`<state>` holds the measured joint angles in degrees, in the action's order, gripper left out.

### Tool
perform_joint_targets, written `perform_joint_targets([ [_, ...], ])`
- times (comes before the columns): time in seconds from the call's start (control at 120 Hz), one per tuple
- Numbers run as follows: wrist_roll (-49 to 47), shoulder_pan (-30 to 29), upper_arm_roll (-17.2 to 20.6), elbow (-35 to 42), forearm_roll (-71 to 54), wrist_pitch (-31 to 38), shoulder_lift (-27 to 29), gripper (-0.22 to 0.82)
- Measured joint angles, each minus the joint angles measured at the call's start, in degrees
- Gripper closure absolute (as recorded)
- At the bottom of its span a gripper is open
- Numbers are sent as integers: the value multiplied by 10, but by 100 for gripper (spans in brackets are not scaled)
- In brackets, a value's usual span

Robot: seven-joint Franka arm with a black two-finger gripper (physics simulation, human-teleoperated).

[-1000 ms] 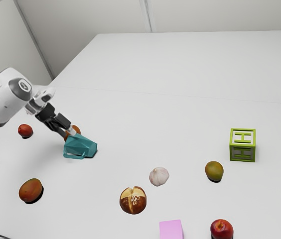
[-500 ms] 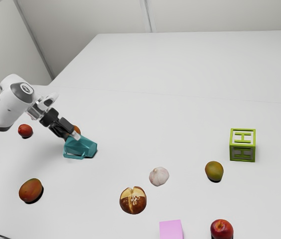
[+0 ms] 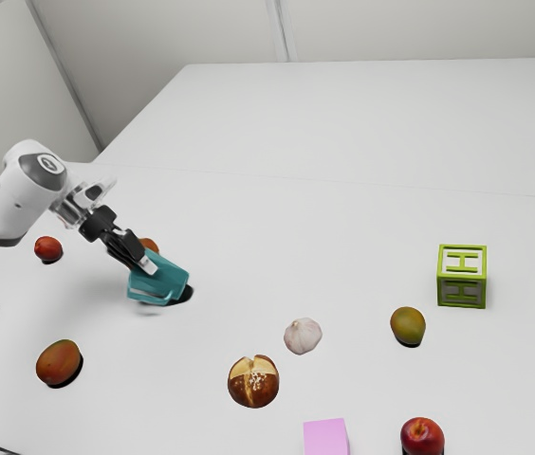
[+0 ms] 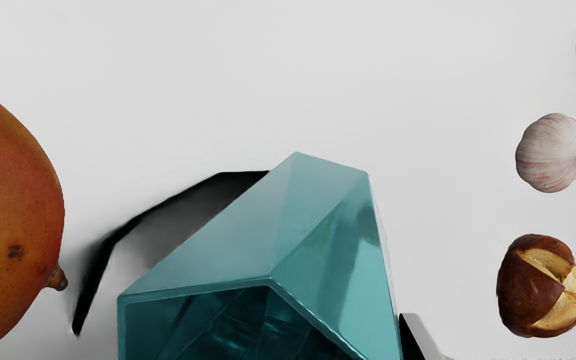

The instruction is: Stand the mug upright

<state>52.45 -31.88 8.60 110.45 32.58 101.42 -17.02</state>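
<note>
Newly raised off the worktop [image 3: 343,237]: one teal mug [image 3: 160,284], exterior view's left, tilted, end effector [image 3: 145,268] clamped on it, uprighting apparently under way.

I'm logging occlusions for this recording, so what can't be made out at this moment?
- Rest of the mug's rim: wrist view, cut off by the picture's edge.
- Lower part of the fruit behind the gripper: exterior view, hidden by gripper and mug.
- One side of the mango: wrist view, cut off by the edge.
- Pink block's lower part: exterior view, cut off by the edge.
</note>
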Motion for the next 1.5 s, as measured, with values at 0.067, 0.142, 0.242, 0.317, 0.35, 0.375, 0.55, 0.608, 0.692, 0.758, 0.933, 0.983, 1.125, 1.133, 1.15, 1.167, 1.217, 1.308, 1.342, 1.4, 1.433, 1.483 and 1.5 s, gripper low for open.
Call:
perform_joint_targets([
  [0.067,0,1,0,0,0,-2,0,71],
  [0.142,0,2,0,-1,0,-3,0,74],
  [0.242,-1,6,1,-7,-1,-4,1,75],
  [0.317,-2,7,7,-8,-4,-4,10,75],
  [0.35,-4,7,13,-8,-7,-3,16,75],
  [0.375,-5,8,18,-8,-10,-2,20,75],
  [0.55,-27,14,76,-7,-70,25,47,75],
  [0.608,-42,17,101,-7,-99,41,53,76],
  [0.692,-67,33,119,-7,-139,66,55,76],
  [0.758,-89,52,123,-5,-173,86,58,76],
  [0.933,-156,103,127,3,-265,139,59,77],
  [0.983,-175,114,128,8,-286,152,60,77],
  [1.125,-224,134,132,32,-337,185,63,77],
  [1.133,-226,135,132,34,-339,186,64,77],
  [1.15,-232,136,133,39,-344,190,66,77],
  [1.167,-237,137,133,44,-347,193,69,77],
  [1.217,-252,139,135,61,-356,202,78,77],
  [1.308,-278,138,140,83,-364,213,94,77],
  [1.342,-287,138,143,90,-366,216,99,77],
  [1.4,-302,139,147,104,-366,221,110,77],
  [1.433,-310,139,148,113,-365,223,116,77],
  [1.483,-321,138,148,134,-364,228,129,77],
  [1.5,-324,138,148,141,-364,230,133,77],
])
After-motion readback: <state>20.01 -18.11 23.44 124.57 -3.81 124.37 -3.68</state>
